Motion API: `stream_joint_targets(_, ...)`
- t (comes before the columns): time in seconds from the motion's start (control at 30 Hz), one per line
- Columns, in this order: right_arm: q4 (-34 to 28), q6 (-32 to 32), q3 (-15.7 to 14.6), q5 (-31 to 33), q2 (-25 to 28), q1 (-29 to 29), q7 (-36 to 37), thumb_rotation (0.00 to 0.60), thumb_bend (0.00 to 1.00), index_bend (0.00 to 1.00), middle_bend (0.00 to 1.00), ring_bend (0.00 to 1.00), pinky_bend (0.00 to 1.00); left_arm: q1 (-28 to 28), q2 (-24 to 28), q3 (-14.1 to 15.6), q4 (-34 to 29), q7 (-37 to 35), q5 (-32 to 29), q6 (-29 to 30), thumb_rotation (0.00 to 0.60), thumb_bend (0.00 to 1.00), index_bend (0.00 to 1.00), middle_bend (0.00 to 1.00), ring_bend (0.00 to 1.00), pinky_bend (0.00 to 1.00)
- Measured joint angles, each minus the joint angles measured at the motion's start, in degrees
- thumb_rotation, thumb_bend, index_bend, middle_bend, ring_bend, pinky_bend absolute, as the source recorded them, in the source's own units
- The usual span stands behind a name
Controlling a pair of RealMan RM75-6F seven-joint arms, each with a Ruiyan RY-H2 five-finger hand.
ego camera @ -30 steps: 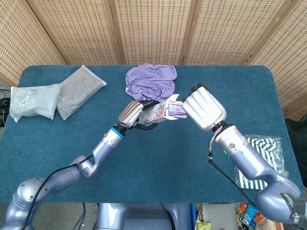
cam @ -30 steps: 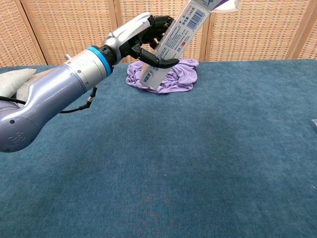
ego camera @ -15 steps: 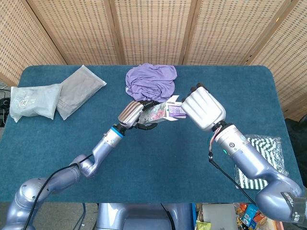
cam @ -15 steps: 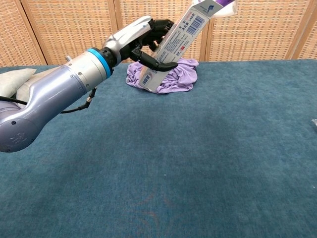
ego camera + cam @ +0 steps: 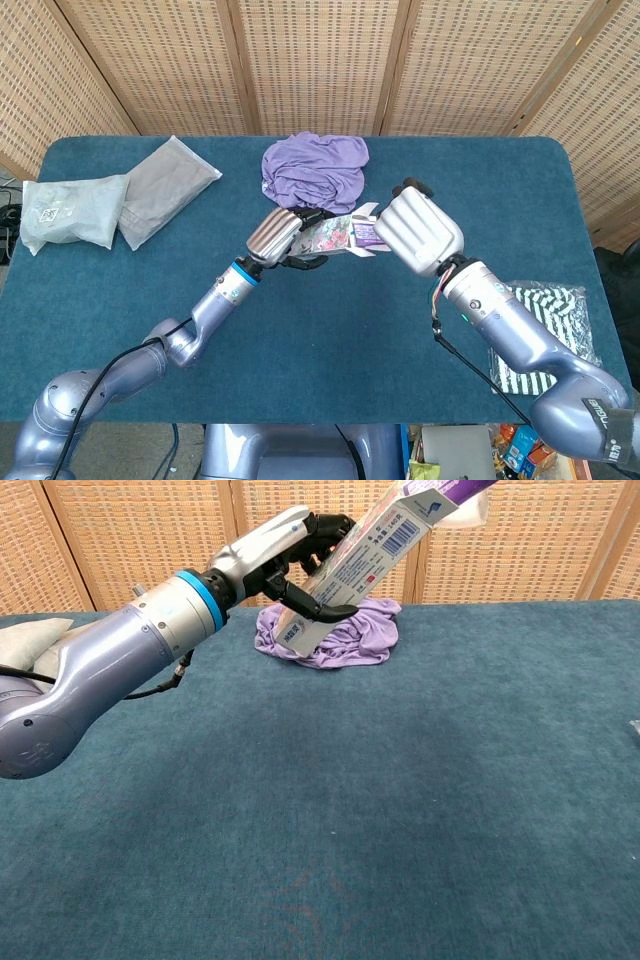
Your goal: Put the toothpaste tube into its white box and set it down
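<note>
While raised above the blue table [image 5: 120, 320], the white toothpaste box [image 5: 352, 568] is gripped by the left hand [image 5: 281, 237].

Left hand fingers [image 5: 312, 606] wrap the box's lower half; the box tilts, open flapped end up toward the right hand [image 5: 412, 231]; a purple tube end [image 5: 455, 489] shows at the box mouth in the chest view; the right hand covers that end, and whether it grips anything cannot be told; a purple cloth [image 5: 314, 168] lies behind, two grey packets [image 5: 110, 205] lie at the far left, and a striped packet [image 5: 560, 320] lies at the right edge.
</note>
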Motion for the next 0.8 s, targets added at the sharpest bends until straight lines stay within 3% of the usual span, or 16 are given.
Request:
stream_joint_targets(0.17, 0.13, 0.07, -0.72, 0.39, -0.28, 0.60, -0.49, 0.600, 0.65, 0.65, 0.62, 0.50, 0.50, -0.20, 0.01, 0.32, 1.06, 0.59, 0.29, 0.13, 0.600, 0.55, 0.56, 0.53, 0.49, 0.54)
stream_joint_targets(0.23, 0.18, 0.05, -0.79, 0.21, -0.54, 0.79, -0.59, 0.600, 0.62, 0.59, 0.53, 0.49, 0.49, -0.38, -0.13, 0.50, 1.17, 0.74, 0.52, 0.31, 0.600, 0.55, 0.56, 0.53, 0.49, 0.54)
stream_joint_targets(0.27, 0.30, 0.18, -0.81, -0.10, -0.92, 0.89, -0.72, 0.600, 0.57, 0.53, 0.48, 0.46, 0.47, -0.44, -0.25, 0.49, 1.04, 0.61, 0.54, 0.39, 0.600, 0.55, 0.56, 0.53, 0.49, 0.54)
stream_joint_targets(0.3, 0.40, 0.45, -0.84, -0.43, -1.21, 0.93, -0.86, 0.600, 0.45, 0.40, 0.37, 0.40, 0.42, -0.49, -0.42, 0.42, 0.94, 0.42, 0.49, 0.46, 0.600, 0.55, 0.56, 0.53, 0.49, 0.54)
stream_joint_targets(0.33, 0.50, 0.85, -0.86, -0.86, -1.41, 0.93, -1.04, 0.600, 0.28, 0.25, 0.23, 0.30, 0.33, -0.52, -0.49, 0.32, 0.84, 0.18, 0.37, 0.45, 0.600, 0.55, 0.56, 0.53, 0.49, 0.54)
stream_joint_targets(0.4, 0.68, 2.18, -0.84, -1.95, -1.82, 0.78, -1.24, 0.600, 0.06, 0.07, 0.05, 0.10, 0.14, -0.67, -0.75, 0.04, 0.69, -0.32, 0.01, 0.31, 0.600, 0.55, 0.56, 0.53, 0.49, 0.54)
stream_joint_targets(0.43, 0.73, 2.85, -0.79, -2.37, -1.99, 0.65, -1.23, 0.600, 0.00, 0.01, 0.01, 0.03, 0.06, -0.74, -0.83, -0.01, 0.67, -0.38, -0.05, 0.25, 0.600, 0.55, 0.56, 0.53, 0.49, 0.54)
stream_joint_targets(0.5, 0.78, 4.32, -0.64, -3.11, -2.33, 0.29, -1.16, 0.600, 0.00, 0.00, 0.00, 0.00, 0.00, -0.80, -0.95, -0.08, 0.60, -0.65, -0.16, 0.19, 0.600, 0.55, 0.56, 0.53, 0.49, 0.54)
stream_joint_targets(0.8, 0.43, 10.22, 1.03, -6.74, -1.15, -2.33, 0.31, 0.600, 0.00, 0.00, 0.00, 0.00, 0.00, -0.93, -1.85, -0.75, 0.62, -2.86, -1.11, -0.10, 0.600, 0.55, 0.56, 0.53, 0.49, 0.54)
